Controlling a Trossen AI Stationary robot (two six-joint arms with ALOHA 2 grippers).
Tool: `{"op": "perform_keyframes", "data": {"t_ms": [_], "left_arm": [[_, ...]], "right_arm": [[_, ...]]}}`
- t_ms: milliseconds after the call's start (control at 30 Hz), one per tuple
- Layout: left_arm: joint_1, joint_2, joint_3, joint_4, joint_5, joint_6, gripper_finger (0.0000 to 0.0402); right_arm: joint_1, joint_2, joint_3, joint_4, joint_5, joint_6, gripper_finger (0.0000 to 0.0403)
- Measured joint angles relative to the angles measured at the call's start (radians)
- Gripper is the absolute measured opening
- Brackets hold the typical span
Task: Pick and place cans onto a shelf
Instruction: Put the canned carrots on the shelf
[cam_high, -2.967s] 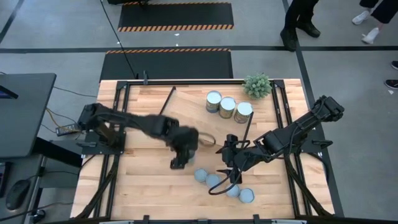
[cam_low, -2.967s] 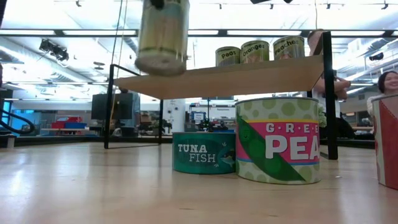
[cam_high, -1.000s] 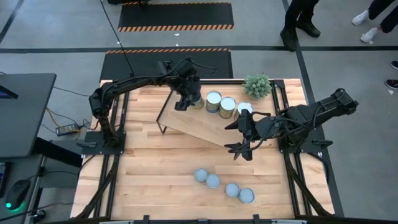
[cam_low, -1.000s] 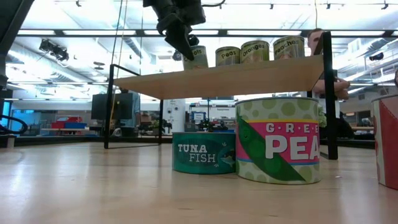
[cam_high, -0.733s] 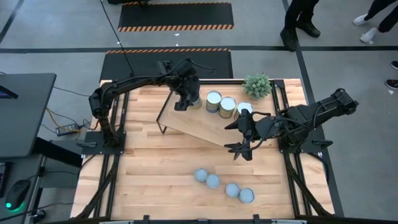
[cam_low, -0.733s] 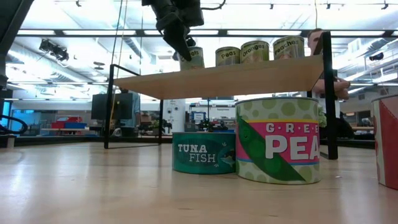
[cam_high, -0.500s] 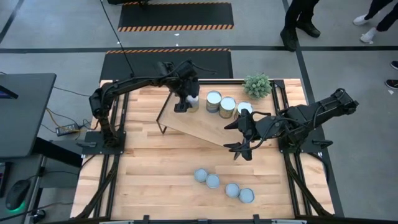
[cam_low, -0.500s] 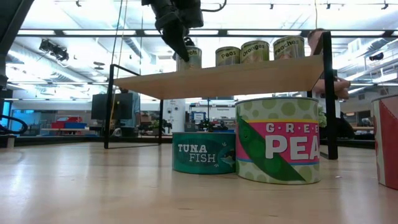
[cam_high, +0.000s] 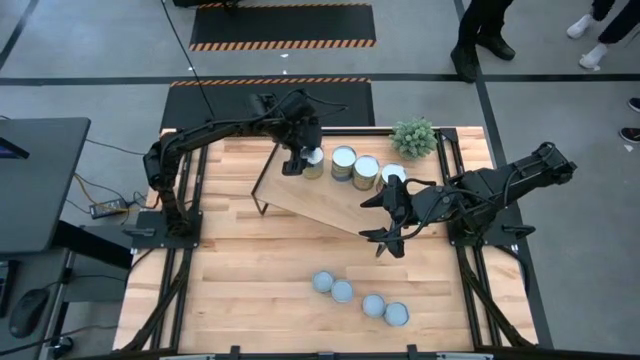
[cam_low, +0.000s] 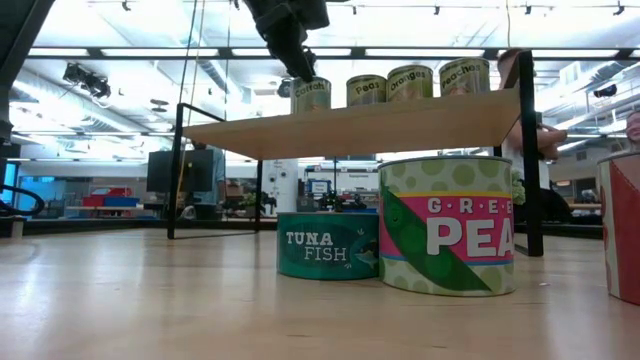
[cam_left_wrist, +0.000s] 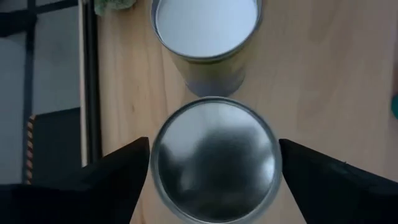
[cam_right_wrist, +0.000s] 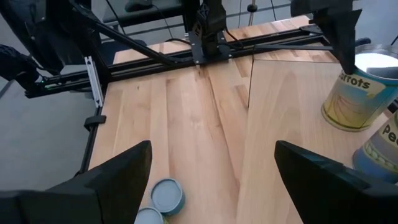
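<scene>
The light-wood shelf (cam_high: 320, 200) stands askew on black wire legs. Four silver-topped cans stand in a row on its far part. My left gripper (cam_high: 300, 158) is above the leftmost one, the "Carrots" can (cam_low: 311, 95), which stands upright on its base on the shelf (cam_low: 380, 120). The open fingers stand on either side of its silver top (cam_left_wrist: 214, 158), the tips at rim height. My right gripper (cam_high: 385, 215) is open and empty over the shelf's near right edge. Several blue-grey-topped cans (cam_high: 342, 291) stand on the tabletop near the front.
A small green plant (cam_high: 413, 136) stands at the table's far right corner. The other shelf cans (cam_high: 366, 172) stand close to the right of the Carrots can. In the low view a tuna tin (cam_low: 328, 245) and a peas can (cam_low: 447, 225) stand before the shelf.
My left gripper has gone up a little from the Carrots can. A second ago its finger lay alongside the can's side; now the tip is at the rim. The can now stands upright on the shelf, left of the other three.
</scene>
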Motion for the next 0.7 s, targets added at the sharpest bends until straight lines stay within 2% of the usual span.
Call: {"op": "perform_keyframes", "data": {"t_ms": [367,700], "left_arm": [[0.003,-0.017,0.015,0.034,-0.022,-0.006,0.0357],[0.023,-0.019,0.109,-0.082,0.019,-0.057,0.0357]], "right_arm": [[0.000,0.000,0.000,0.001,0.007,0.000,0.0347],[0.000,0.000,0.000,0.000,0.007,-0.002,0.0347]]}}
